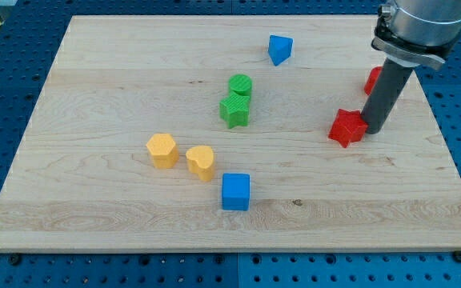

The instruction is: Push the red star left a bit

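Note:
The red star point(346, 127) lies on the wooden board point(94, 104) at the view's right. My tip point(371, 130) stands right against the star's right side, touching it or nearly so. The dark rod rises from there toward the view's top right. A second red block point(372, 79) shows partly behind the rod, above the star; its shape is hidden.
A blue block point(279, 49) lies near the view's top. A green cylinder point(240, 85) and a green star point(235, 110) touch at the middle. A yellow hexagon point(162, 150), a yellow block point(201, 162) and a blue cube point(235, 192) lie lower left.

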Tool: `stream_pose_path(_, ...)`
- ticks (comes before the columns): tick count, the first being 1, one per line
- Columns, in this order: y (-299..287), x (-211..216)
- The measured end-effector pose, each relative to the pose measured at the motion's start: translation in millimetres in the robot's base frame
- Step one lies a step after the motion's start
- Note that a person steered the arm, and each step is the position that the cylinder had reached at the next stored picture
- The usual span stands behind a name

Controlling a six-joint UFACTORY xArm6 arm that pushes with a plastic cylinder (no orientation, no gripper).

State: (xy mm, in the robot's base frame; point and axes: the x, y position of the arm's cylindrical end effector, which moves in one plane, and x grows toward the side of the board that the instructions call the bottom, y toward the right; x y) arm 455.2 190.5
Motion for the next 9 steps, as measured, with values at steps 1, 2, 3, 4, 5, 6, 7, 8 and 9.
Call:
stream_pose_path(1,0.0,0.0)
stream_pose_path(2,28.9,0.1)
stream_pose_path(3,48.5,1.1)
stream_pose_path(4,10.3,1.1)
stream_pose_path(5,-17.2,1.1)
stream_pose_path(6,-42.7,-1.6)
stream_pose_path(7,-44.6,-3.1)
stream_pose_path(8,-44.6,-3.1)
stream_pose_path(9,-53.5,-3.1)
